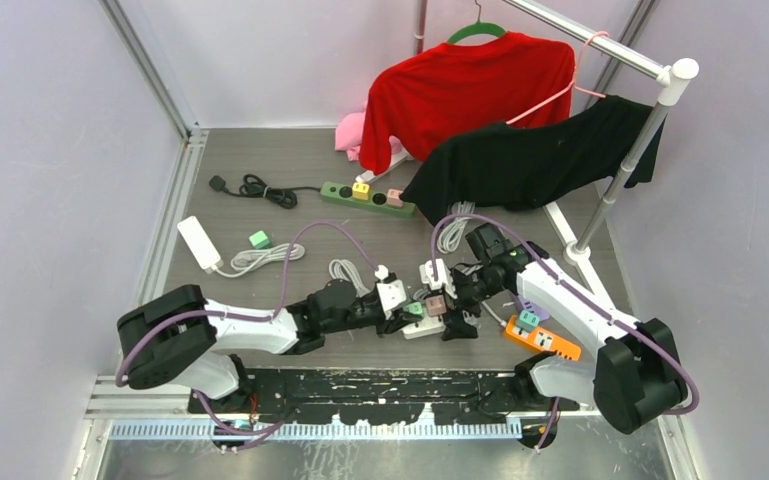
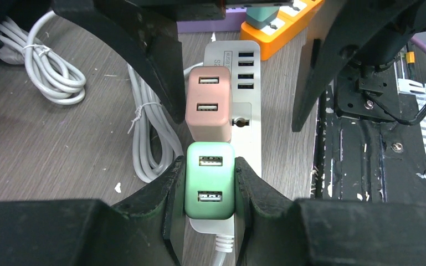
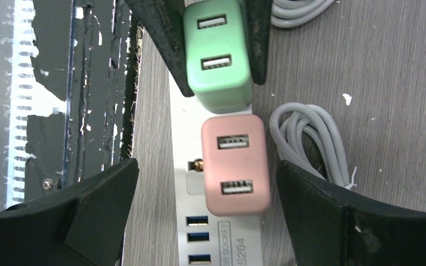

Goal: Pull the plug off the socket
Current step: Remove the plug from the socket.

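Observation:
A white power strip (image 1: 423, 327) lies on the table in front of the arms, with a green USB plug (image 1: 415, 309) and a pink USB plug (image 1: 435, 303) side by side on it. My left gripper (image 2: 209, 188) is shut on the green plug (image 2: 210, 180), one finger against each side. My right gripper (image 3: 206, 166) is open; its jaws stand wide on either side of the pink plug (image 3: 235, 163) without touching it. The strip (image 3: 210, 233) shows blue USB ports beyond the pink plug. The green plug (image 3: 217, 52) also shows in the right wrist view between the left fingers (image 3: 166, 33).
An orange power strip (image 1: 543, 340) with a green plug lies under the right arm. A dark green strip (image 1: 365, 198) lies at the back, and a white adapter (image 1: 198, 243) with cable at left. Coiled grey cable (image 2: 52, 72) lies beside the strip. A rack holds red (image 1: 465, 85) and black (image 1: 540, 155) shirts.

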`<move>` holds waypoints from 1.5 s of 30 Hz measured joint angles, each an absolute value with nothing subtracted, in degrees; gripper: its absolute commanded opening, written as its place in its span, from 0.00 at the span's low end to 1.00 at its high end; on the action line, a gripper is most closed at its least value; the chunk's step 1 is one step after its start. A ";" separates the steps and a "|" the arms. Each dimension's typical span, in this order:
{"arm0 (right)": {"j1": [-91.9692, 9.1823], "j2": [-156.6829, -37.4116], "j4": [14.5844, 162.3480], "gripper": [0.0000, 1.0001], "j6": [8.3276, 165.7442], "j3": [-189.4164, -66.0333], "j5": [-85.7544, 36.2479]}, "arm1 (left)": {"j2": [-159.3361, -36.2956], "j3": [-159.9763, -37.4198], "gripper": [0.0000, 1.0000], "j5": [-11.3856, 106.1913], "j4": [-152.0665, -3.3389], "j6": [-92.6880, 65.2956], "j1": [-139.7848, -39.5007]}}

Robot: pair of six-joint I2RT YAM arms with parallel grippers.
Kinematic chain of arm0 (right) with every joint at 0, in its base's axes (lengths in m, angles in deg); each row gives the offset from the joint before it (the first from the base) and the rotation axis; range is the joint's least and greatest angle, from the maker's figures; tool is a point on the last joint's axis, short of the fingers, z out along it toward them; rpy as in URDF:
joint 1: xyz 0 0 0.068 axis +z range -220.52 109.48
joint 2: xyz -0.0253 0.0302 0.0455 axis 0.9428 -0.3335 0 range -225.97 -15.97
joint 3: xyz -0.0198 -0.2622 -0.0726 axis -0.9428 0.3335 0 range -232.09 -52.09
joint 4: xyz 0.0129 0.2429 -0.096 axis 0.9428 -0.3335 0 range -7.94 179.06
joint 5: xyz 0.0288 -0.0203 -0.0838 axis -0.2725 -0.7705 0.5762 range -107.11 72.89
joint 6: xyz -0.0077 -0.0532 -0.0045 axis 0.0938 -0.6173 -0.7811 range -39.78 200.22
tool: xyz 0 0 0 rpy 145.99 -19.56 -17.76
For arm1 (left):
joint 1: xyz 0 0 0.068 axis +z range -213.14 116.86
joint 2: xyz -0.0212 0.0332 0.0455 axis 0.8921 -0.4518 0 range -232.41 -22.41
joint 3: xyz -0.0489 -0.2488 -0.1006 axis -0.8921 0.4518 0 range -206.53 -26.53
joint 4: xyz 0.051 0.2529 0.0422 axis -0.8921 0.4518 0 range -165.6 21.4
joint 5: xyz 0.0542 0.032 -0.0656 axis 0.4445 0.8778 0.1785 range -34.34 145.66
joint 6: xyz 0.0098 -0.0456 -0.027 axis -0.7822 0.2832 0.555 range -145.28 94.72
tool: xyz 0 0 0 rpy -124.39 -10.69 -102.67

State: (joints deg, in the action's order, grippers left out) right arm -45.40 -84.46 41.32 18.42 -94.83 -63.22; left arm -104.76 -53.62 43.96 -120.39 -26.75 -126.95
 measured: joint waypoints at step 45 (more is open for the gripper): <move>-37.77 -89.13 43.87 0.01 21.24 -97.89 -52.51 | -86.81 -58.14 0.00 39.74 -100.94 -23.43 -123.65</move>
